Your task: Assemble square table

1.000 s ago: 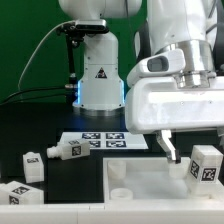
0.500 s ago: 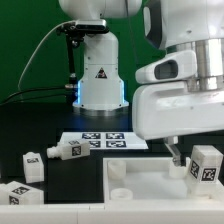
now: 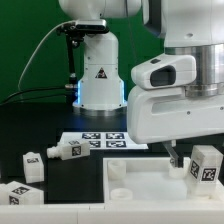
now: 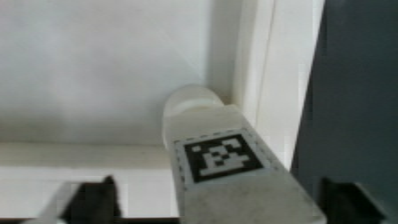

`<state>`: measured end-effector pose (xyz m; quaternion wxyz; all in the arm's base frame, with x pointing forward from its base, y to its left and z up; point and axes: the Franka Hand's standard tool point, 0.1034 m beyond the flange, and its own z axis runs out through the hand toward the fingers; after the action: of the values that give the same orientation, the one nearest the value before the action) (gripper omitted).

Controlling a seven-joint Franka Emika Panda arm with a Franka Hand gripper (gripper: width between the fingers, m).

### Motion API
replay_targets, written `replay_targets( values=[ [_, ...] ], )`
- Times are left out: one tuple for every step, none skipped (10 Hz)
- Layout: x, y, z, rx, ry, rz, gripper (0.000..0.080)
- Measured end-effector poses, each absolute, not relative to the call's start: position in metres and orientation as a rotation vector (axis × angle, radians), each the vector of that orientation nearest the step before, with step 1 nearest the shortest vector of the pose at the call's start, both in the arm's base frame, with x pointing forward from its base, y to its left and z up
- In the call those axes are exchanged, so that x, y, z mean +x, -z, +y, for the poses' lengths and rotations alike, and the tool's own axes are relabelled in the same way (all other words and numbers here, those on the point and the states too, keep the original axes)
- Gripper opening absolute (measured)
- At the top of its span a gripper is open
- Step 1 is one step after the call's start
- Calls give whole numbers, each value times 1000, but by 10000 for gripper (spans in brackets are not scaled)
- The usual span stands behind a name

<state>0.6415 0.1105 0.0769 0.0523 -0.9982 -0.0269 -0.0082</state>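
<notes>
The arm (image 3: 185, 40) stands on the exterior view's right. Its wrist is upright and its broad white hand block (image 3: 175, 110) points straight down over the near right corner of the slab (image 3: 150, 195). The arm's base (image 3: 100, 80) sits behind, at the middle of the black worktop (image 3: 30, 130).

One dark finger (image 3: 178, 155) shows below the hand block in the exterior view, just beside a leg (image 3: 206, 166). This leg stands tilted at the slab's near edge with its tag facing the camera. I cannot tell whether its foot sits in a corner socket.

In the wrist view the end effector (image 4: 210, 205) is spread wide astride that leg (image 4: 217, 150). One finger (image 4: 89, 200) stands clear of it with a plain gap, and the other (image 4: 342, 200) is close by its side. Neither is seen pressing on the leg, so nothing is gripped. The leg's far end reaches toward the slab's raised rim (image 4: 258, 60), near the inner corner.

The slab lies flat in the foreground of the exterior view, and a round socket (image 3: 118, 173) is visible at its far corner on that view's left. Loose legs (image 3: 32, 165) lie on the worktop off the slab on that same side. The marker board (image 3: 105, 141) lies flat between the base and the slab.
</notes>
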Motion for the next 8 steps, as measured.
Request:
replay_targets(
  values=[
    [641, -77, 111, -3033, 18, 33, 398],
    [641, -77, 110, -3030, 12, 147, 287],
    [641, -76, 110, -3022, 6, 256, 287],
    [641, -76, 110, -3012, 0, 360, 287],
    [641, -76, 110, -3005, -1, 411, 287],
    [641, -75, 109, -2964, 24, 641, 287],
    [640, -75, 110, -2912, 53, 840, 287],
    [639, -75, 111, -2849, 65, 1023, 287]
  ],
)
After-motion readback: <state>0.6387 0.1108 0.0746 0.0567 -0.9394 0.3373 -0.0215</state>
